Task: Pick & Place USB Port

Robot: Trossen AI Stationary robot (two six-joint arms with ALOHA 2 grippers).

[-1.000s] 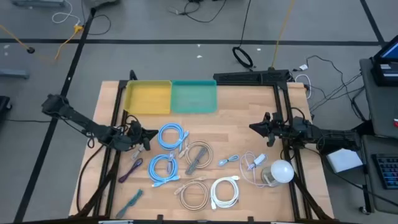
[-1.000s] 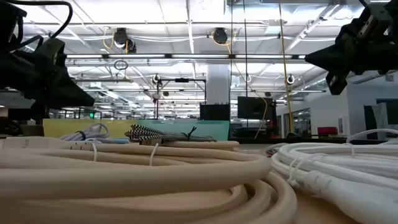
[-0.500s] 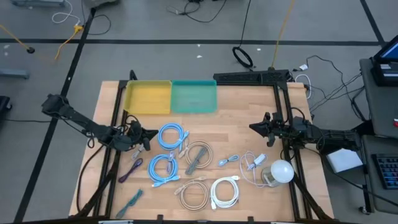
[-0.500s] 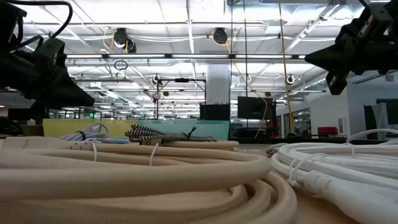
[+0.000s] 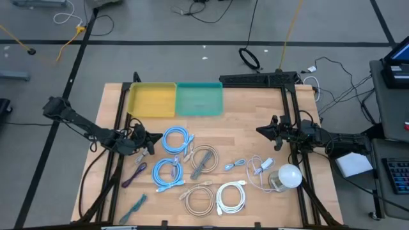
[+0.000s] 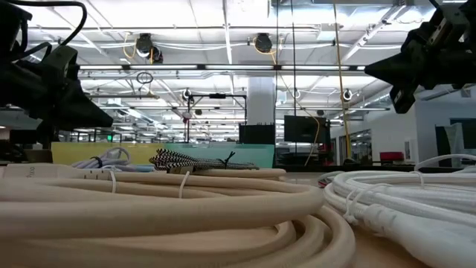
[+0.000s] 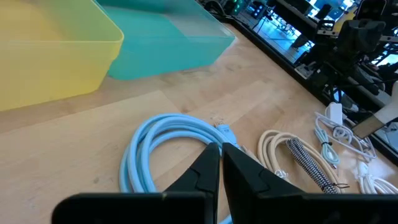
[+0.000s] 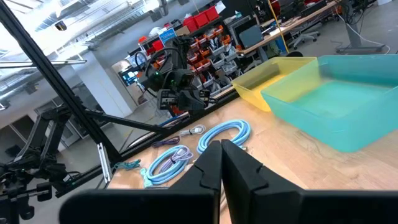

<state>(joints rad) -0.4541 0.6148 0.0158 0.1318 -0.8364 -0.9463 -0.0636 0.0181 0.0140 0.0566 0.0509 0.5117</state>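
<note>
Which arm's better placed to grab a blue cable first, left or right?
Left, probably. The left hand sits shut right beside the upper blue cable coil, which shows in its wrist view. The right hand waits shut at the table's far side, across the other cables.

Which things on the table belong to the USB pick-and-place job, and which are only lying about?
Probably for the job: white cable coil, yellow bin, teal bin, left hand, right hand.
Lying about: upper blue cable coil, lower blue cable coil, white globe, purple cable.
</note>
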